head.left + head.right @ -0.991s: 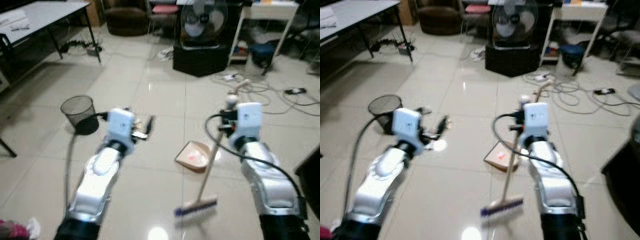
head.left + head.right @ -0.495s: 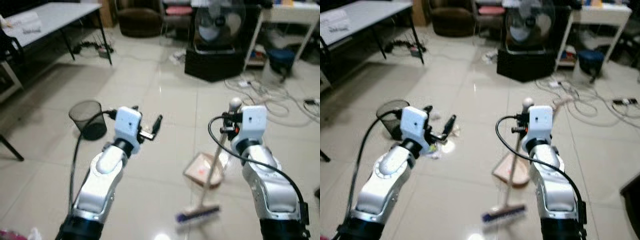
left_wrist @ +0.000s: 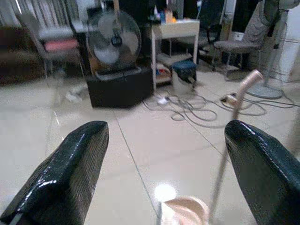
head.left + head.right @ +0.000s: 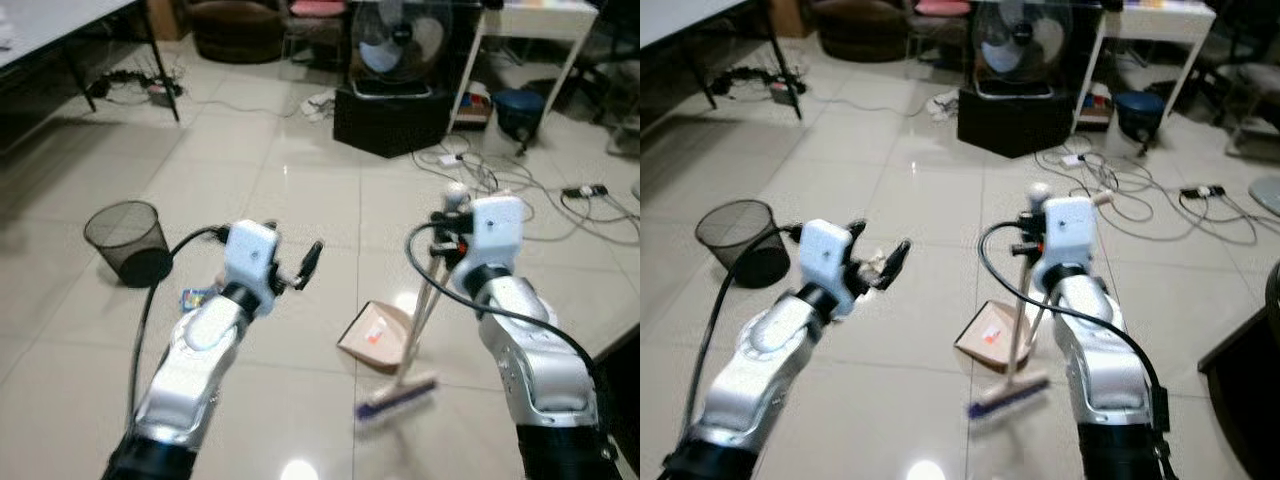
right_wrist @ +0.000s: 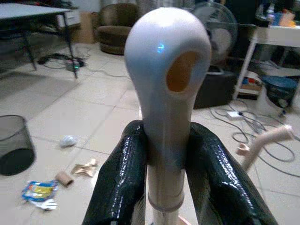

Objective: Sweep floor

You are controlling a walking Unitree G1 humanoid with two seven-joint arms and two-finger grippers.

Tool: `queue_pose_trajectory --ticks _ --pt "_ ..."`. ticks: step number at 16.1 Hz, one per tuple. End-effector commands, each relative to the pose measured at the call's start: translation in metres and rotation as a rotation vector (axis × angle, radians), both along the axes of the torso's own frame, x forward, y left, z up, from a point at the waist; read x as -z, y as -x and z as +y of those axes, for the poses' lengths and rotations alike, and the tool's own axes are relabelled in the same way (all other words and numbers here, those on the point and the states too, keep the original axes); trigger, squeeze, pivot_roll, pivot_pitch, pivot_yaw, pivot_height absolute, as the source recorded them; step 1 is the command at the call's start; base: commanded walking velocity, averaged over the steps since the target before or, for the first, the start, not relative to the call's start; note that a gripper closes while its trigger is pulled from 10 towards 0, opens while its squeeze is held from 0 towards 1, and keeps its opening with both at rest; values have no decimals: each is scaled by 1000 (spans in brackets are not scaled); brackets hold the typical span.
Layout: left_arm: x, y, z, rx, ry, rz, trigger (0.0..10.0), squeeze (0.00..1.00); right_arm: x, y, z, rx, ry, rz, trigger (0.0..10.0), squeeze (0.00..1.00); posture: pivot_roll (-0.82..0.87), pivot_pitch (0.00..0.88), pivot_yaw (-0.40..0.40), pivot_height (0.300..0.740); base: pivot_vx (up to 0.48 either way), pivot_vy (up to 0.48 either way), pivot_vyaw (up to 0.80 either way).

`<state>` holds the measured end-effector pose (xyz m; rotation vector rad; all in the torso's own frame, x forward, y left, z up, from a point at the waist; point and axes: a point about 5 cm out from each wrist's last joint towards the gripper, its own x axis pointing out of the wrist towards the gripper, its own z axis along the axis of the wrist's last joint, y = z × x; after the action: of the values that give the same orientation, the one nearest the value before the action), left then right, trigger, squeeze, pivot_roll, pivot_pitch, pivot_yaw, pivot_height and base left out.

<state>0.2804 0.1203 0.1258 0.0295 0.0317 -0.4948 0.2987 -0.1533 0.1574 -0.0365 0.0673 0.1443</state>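
Observation:
My right gripper [image 5: 159,164] is shut on a broom's pale handle just below its white knob [image 5: 164,61]. The broom slants down to its blue-bristled head [image 4: 396,397] on the tiles in front of me. A pink-beige dustpan [image 4: 372,335] lies just left of the broom, its long handle ending in a curved beige tip [image 3: 248,79]. My left gripper [image 4: 300,270] is held out over the floor, open with nothing between its fingers [image 3: 70,168]. Litter lies near it: a blue wrapper [image 4: 195,297], crumpled paper [image 5: 69,140] and brown scraps [image 5: 84,168].
A black wire bin [image 4: 128,240] stands on the floor to the left. Ahead stands a fan [image 4: 390,45] on a black box, with cables [image 4: 520,190] strewn to its right. A white table [image 4: 540,20] is at the back right and dark furniture [image 4: 625,350] at the right edge.
The whole view has shifted, so the camera moved. Both arms keep their pose; the right gripper still holds the broom and the left stays open. The blue wrapper has come into sight.

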Motion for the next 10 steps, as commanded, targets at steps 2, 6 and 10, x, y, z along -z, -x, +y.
queue_pose_trajectory --ticks 2,6,10 --pt "-1 4 -8 101 49 44 10000 1000 -21 -6 1 -35 -58 -53 10000 0 -136 0 1 740 0 0 0" --pt "-3 5 -33 240 139 87 10000 1000 -29 -14 5 -75 -99 -54 10000 0 -131 0 -7 740 0 0 0" --pt "-5 -4 -48 272 151 102 10000 1000 -33 -21 16 -104 -135 -43 10000 0 -129 0 -8 740 0 0 0"
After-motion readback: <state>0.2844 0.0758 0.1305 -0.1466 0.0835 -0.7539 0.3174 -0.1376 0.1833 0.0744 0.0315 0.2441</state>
